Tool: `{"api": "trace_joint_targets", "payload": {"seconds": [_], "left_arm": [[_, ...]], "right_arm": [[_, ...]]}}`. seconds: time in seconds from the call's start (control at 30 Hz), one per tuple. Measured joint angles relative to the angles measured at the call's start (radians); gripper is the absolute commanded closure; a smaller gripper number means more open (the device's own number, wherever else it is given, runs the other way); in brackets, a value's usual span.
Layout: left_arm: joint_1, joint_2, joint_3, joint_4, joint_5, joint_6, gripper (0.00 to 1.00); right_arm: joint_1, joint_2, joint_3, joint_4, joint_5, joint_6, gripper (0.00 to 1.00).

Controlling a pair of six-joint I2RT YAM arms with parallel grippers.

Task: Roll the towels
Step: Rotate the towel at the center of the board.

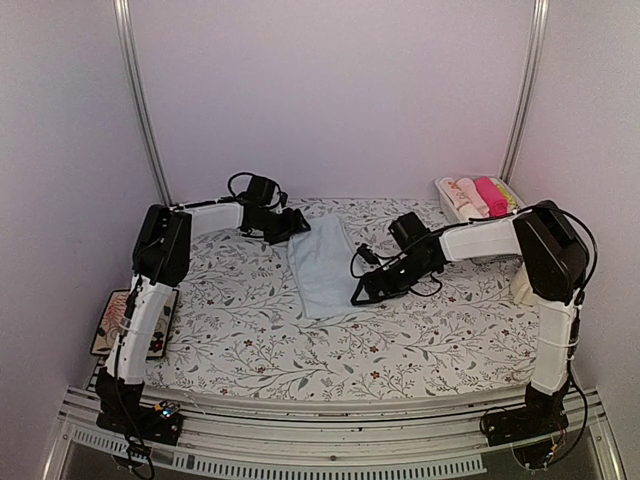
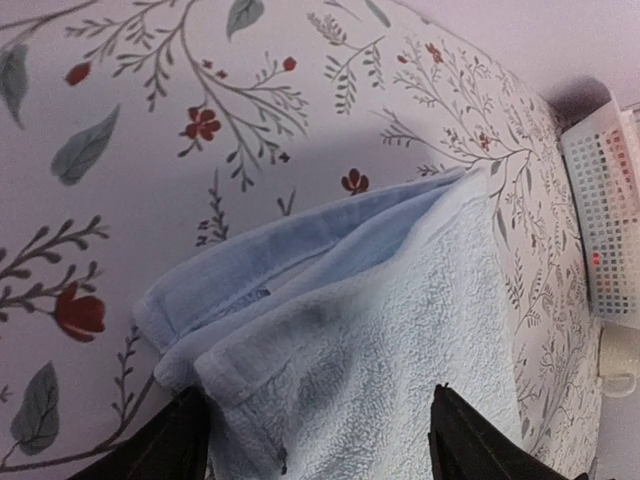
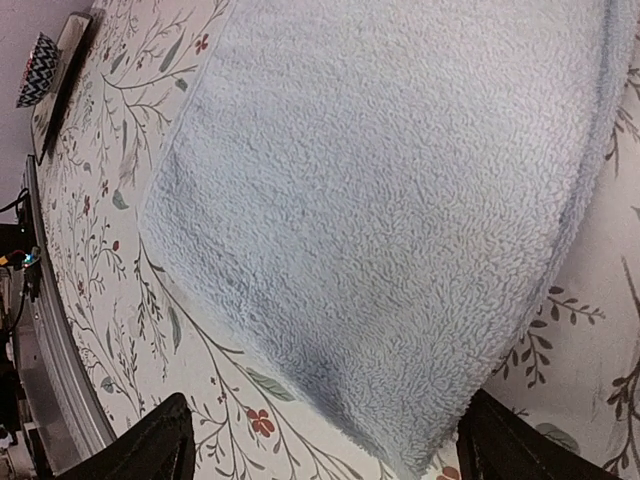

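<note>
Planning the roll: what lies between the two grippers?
The blue towel lies between the left gripper and the right gripper, as the top view shows.

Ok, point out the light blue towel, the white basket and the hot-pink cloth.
light blue towel [image 1: 322, 268]: top external view, middle of its upper face.
white basket [image 2: 605, 205]: left wrist view, its perforated side wall.
hot-pink cloth [image 1: 490, 195]: top external view, middle of the roll.
</note>
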Motion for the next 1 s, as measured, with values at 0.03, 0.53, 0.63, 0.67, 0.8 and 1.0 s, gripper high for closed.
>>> {"api": "trace_joint_targets", "payload": {"seconds": [0.03, 0.53, 0.63, 0.67, 0.8, 1.0], "left_arm": [[-0.008, 0.017, 0.025, 0.005, 0.002, 0.002, 0.22], [0.035, -0.223, -0.183, 0.007, -0.15, 0.279, 0.03], [0.055, -0.407, -0.322, 0.063, -0.142, 0.412, 0.03], [0.056, -0.479, -0.377, 0.092, -0.129, 0.463, 0.03], [0.008, -0.751, -0.626, 0.233, -0.092, 0.692, 0.03], [-0.195, -0.842, -0.935, 0.36, -0.131, 1.015, 0.03]], "right_arm": [[0.005, -0.01, -0.011, -0.001, 0.002, 0.002, 0.08], [0.014, -0.251, -0.077, -0.018, 0.351, -0.112, 0.01], [0.013, -0.341, -0.08, 0.049, 0.455, -0.191, 0.01], [0.013, -0.364, -0.08, 0.082, 0.481, -0.227, 0.01], [0.006, -0.372, -0.044, 0.161, 0.55, -0.378, 0.01], [-0.016, -0.357, -0.036, 0.277, 0.547, -0.579, 0.01]]}}
